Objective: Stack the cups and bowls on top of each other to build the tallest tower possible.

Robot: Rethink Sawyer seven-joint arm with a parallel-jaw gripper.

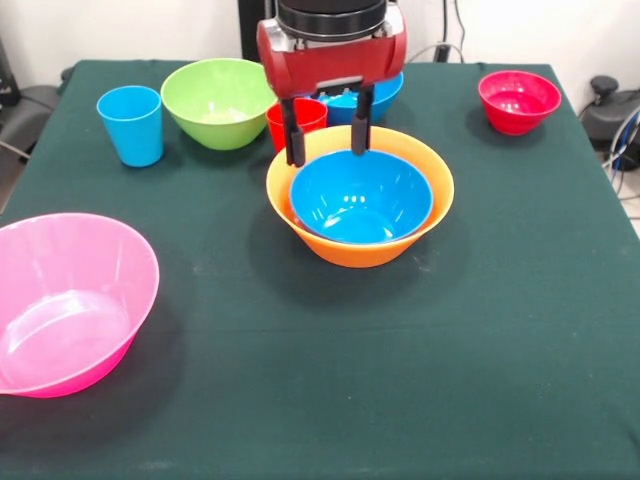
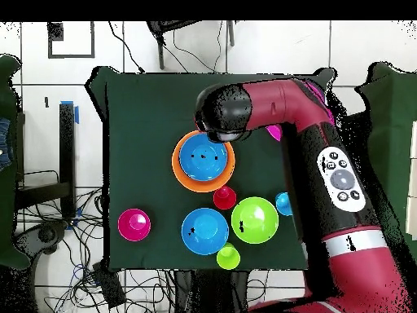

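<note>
Right now the gripper [image 1: 327,143] hangs high above the near rim of the orange bowl [image 1: 360,245], its two dark fingers [image 1: 294,135] spread well apart and holding nothing. Both tips sit well above the level of that rim; neither one touches it. A blue bowl [image 1: 360,197] is nested upright inside the orange bowl, and the fingers are high above its near edge without closing on it.

Taking the orange bowl as landmark in the front view: the red cup [image 1: 297,118] stands just behind it, partly hidden by the left finger. A second blue bowl [image 1: 385,97] lies behind it too, mostly covered by the gripper body. The green bowl [image 1: 218,103] is behind and to the left, and the blue cup [image 1: 131,124] farther left still. The red bowl [image 1: 519,101] sits behind and well to the right. The pink bowl [image 1: 68,303] rests in front and far left, tilted a little, on the green table [image 1: 480,360].

From overhead, a green cup [image 2: 228,257] shows beyond the second blue bowl, well apart from the orange bowl [image 2: 181,171].
</note>
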